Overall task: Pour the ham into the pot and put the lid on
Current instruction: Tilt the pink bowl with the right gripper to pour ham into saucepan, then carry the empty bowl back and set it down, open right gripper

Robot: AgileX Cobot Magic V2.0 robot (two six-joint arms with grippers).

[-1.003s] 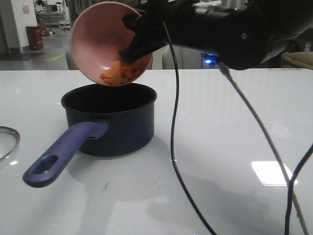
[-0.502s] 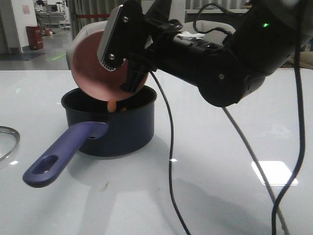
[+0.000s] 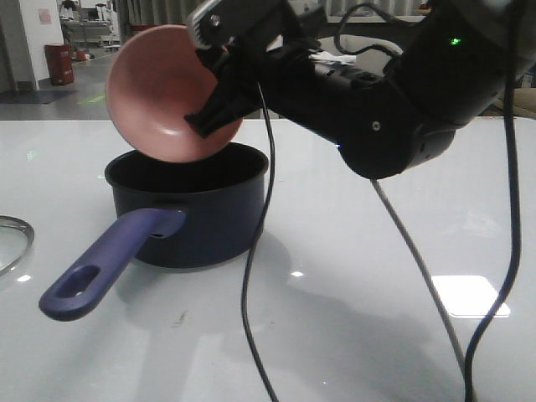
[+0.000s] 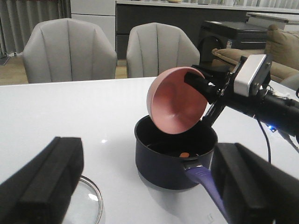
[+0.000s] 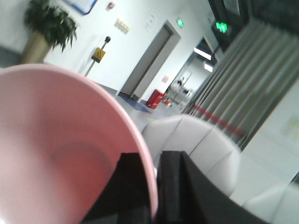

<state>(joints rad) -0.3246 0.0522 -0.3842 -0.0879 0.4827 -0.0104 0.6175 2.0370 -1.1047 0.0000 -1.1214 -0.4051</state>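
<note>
Orange ham [image 4: 185, 154] lies in the navy pot [image 3: 201, 209]; right gripper [image 5: 156, 186] pinches the tipped pink bowl [image 3: 163, 92].

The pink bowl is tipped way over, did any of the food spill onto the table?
No spill shows. The pink bowl, pinched at its rim by the right gripper, looks empty above the pot. One orange ham piece lies inside the pot; the table around it looks clean.

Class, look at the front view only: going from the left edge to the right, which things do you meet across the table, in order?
Lid at the left edge → pot handle → pot, with the tilted pink bowl above it → right gripper clamping the bowl's rim → right arm.
</note>
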